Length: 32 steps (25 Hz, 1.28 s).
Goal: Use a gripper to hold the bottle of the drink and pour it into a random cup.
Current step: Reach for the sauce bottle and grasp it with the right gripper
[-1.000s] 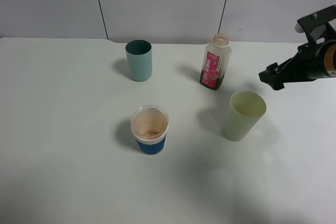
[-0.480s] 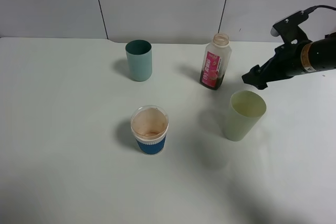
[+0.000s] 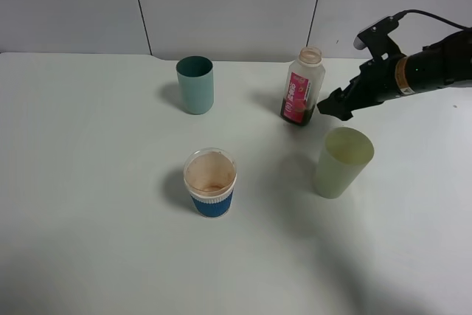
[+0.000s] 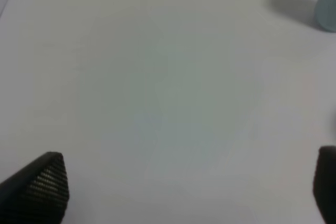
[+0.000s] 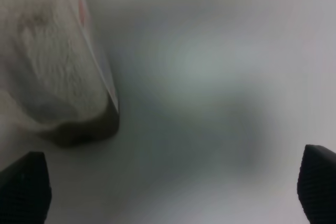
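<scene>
The bottle [image 3: 302, 88] stands upright and capless at the back of the table, with a pink-red label and dark drink at its bottom. My right gripper [image 3: 330, 105] reaches in from the right, its tip just beside the bottle's lower part. In the right wrist view the bottle [image 5: 52, 66] is blurred and close, off to one side of the open right gripper [image 5: 170, 190], not between its fingers. The white cup [image 3: 210, 182] with a blue band stands near the middle front, stained brown inside. Over bare table, my left gripper [image 4: 184, 187] is open and holds nothing.
A teal cup [image 3: 195, 85] stands at the back left of the bottle. A taller pale green cup [image 3: 342, 161] stands just in front of the right gripper. The teal cup's edge [image 4: 328, 3] shows in a corner of the left wrist view.
My right arm has moved left and toward the back, from the table's right edge to right beside the bottle. Bottle and cups have not moved.
</scene>
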{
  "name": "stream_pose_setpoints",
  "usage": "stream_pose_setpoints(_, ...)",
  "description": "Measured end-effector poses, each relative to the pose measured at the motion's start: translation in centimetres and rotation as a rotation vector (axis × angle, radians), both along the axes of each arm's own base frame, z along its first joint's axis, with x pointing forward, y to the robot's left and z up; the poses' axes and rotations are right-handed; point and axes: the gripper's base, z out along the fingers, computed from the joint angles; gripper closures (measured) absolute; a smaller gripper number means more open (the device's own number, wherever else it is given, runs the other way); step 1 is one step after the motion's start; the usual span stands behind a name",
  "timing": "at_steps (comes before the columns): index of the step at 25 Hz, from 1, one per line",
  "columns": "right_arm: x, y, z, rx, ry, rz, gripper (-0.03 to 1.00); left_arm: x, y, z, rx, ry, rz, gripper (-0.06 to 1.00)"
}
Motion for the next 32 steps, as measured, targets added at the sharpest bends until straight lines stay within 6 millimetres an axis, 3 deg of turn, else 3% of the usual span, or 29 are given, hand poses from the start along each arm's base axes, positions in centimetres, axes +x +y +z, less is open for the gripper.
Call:
stream_pose_setpoints(10,2.2,4.6,-1.7,-0.012,-0.001,0.107,0.04,0.0,0.0,0.0,0.0,0.0,0.0,0.02)
stream_pose_setpoints(20,2.1,5.1,-2.0,-0.026,-0.012,0.142,0.05,0.0,0.0,0.0,0.0,0.0,0.0,0.02)
stream_pose_setpoints(27,1.6,7.5,-1.9,0.001,-0.009,0.163,0.05,0.0,0.0,0.0,0.0,0.0,0.0,0.02)
stream_pose_setpoints(32,1.7,8.1,-2.1,-0.049,-0.004,0.062,0.05,0.0,0.0,0.0,0.0,0.0,0.0,0.02)
